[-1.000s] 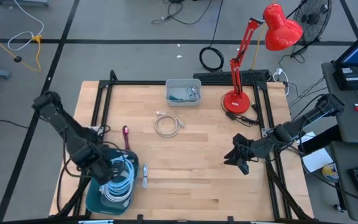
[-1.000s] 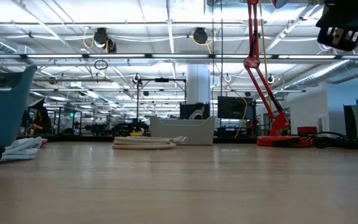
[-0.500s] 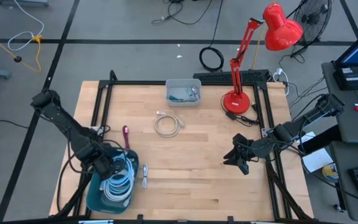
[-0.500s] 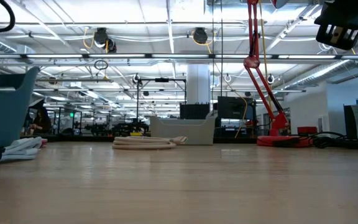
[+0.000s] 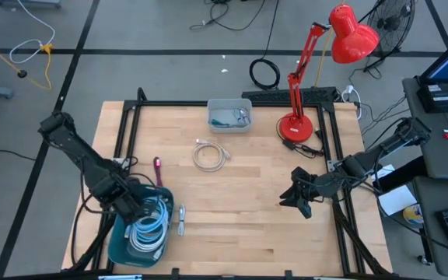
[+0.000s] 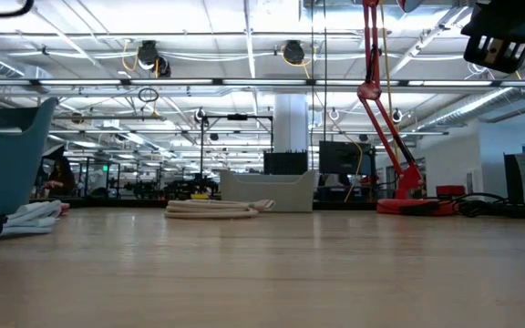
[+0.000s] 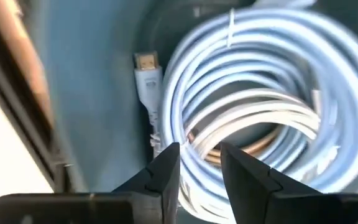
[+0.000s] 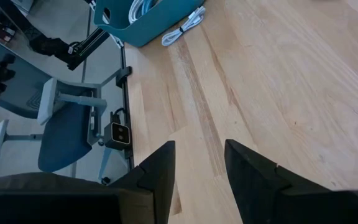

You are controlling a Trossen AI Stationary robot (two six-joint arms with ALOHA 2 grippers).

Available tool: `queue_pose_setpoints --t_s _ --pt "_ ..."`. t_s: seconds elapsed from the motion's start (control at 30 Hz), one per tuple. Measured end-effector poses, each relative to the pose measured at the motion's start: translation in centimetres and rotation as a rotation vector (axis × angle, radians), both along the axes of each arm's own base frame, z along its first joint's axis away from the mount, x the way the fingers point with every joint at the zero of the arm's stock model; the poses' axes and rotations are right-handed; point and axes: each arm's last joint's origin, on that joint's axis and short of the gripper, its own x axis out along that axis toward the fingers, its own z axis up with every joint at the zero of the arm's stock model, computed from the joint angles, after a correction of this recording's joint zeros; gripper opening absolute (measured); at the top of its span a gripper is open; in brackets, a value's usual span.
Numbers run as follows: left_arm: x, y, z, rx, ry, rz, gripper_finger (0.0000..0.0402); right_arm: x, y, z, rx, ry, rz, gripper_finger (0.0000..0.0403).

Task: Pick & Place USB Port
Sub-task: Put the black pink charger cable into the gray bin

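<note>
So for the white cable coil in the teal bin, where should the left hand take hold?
Best guess: across the coil's bundled strands, coming straight down from above, since the teal bin walls block the sides. The left hand hangs open right over the coil's rim; the plug end lies against the wall, harder to pinch.

Coiled cable (image 6: pixel 212 209) before grey bin (image 6: pixel 267 191)

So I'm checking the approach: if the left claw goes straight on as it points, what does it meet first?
Most likely the coiled white cables in the teal bin; the open left claw points straight at them.
</note>
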Motion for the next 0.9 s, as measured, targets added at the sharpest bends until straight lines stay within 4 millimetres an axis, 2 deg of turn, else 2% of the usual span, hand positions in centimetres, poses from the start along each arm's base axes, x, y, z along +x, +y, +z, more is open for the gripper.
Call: queue_pose_setpoints --t_s 0.17,0.4,0.57,0.9 --pt "-0.2 0.4 4.3 0.091 -0.047 0.000 0.0104 0.0 0.0 0.0 -0.006 -0.002 0.001 0.0130" --pt "-0.1 2.8 10.1 0.253 -0.196 0.057 0.0094 0.3 -0.5 0.0 -0.024 -0.007 -0.016 0.0130" --pt "0.3 5.2 11.3 0.296 -0.275 0.049 0.0098 0.4 -0.8 0.0 -0.026 -0.012 -0.033 0.0130" --pt "0.9 9.6 11.2 0.311 -0.226 0.060 0.0118 0.6 -1.1 0.1 -0.037 -0.026 -0.064 0.0130"
